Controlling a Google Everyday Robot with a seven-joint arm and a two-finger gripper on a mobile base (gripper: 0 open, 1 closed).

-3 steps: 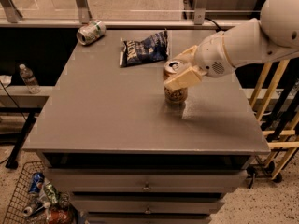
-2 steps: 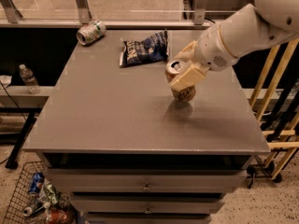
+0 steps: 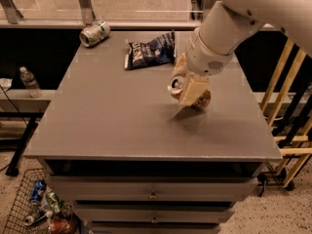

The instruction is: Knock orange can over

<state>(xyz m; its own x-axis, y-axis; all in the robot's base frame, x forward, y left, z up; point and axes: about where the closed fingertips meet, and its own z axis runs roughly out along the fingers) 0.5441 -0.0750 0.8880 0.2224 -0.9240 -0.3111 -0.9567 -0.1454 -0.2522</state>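
The orange can [image 3: 178, 86] is tipped far over to the left, its silver pull-tab top facing left and its base [image 3: 204, 100] raised toward the right, just above the grey table [image 3: 112, 121]. My gripper [image 3: 191, 84] is at the can, its tan fingers [image 3: 194, 90] on either side of the can's body and covering most of it. The white arm comes down from the upper right.
A dark blue chip bag [image 3: 149, 51] lies at the back of the table. A green-and-white can [image 3: 94, 33] lies on its side at the back left corner. A wire basket of cans [image 3: 34, 209] stands on the floor at left; yellow frames [image 3: 287, 126] stand at right.
The can stood upright on the table and now leans far to the left. My gripper has moved left and turned with it.
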